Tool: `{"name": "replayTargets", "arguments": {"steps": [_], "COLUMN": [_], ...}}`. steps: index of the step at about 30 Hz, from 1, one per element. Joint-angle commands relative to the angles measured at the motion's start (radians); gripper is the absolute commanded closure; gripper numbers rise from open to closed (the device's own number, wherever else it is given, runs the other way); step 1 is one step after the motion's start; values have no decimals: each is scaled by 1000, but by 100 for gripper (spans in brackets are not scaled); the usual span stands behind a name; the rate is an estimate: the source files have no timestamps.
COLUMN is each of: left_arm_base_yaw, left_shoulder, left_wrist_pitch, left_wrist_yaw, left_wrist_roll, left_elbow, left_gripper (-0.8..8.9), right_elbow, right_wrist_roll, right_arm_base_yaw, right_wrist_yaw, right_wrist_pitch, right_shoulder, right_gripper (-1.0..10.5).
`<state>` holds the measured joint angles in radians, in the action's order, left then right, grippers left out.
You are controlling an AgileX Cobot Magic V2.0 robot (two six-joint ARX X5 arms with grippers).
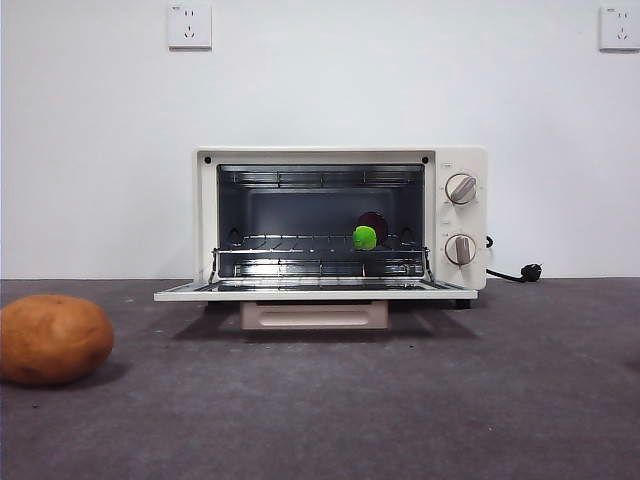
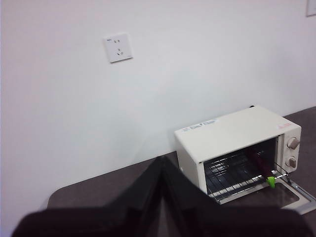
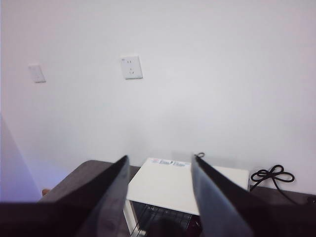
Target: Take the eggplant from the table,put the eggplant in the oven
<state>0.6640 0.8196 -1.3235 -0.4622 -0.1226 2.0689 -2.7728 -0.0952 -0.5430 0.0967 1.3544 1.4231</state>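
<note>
The cream-white oven [image 1: 340, 222] stands mid-table with its glass door [image 1: 315, 292] folded down flat. The eggplant [image 1: 368, 232] lies on the wire rack [image 1: 320, 244] inside, at the right, green stem cap towards the opening and the dark purple body behind it. In the left wrist view the eggplant [image 2: 261, 165] shows as a purple shape with a green tip inside the oven [image 2: 237, 148]. My left gripper [image 2: 162, 165] is shut, high and far from the oven. My right gripper [image 3: 159, 170] is open and empty, raised above the oven [image 3: 190, 185].
A round brown potato [image 1: 52, 338] sits on the dark grey table [image 1: 400, 400] at the front left. A black power cord [image 1: 515, 272] trails right of the oven. Wall sockets [image 1: 190, 26] are on the white wall behind.
</note>
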Motion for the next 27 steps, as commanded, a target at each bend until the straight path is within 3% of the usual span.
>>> {"name": "replayTargets", "arguments": {"steps": [1,3,15,27], "left_arm_base_yaw": [10,13,19,36], "left_shoulder": [13,19,71,173], "left_wrist_pitch": [5,5,5,5], "left_wrist_yaw": [-2,-2,-3,-9], "left_wrist_roll": [-12,-12,-20,-34], "left_elbow": [-2,-2,-2,-2], "left_gripper": [819,819,819,819], "right_elbow": [11,18,170,494], "right_wrist_roll": [30,45,48,55], "right_arm_base_yaw": [-1,-1,-1,-1], "right_wrist_yaw": [1,-3,-42,-65], "right_wrist_pitch": [21,22,22,22], "right_shoulder": [-19,-32,-159,-389], "right_gripper": [881,958,958,958]}}
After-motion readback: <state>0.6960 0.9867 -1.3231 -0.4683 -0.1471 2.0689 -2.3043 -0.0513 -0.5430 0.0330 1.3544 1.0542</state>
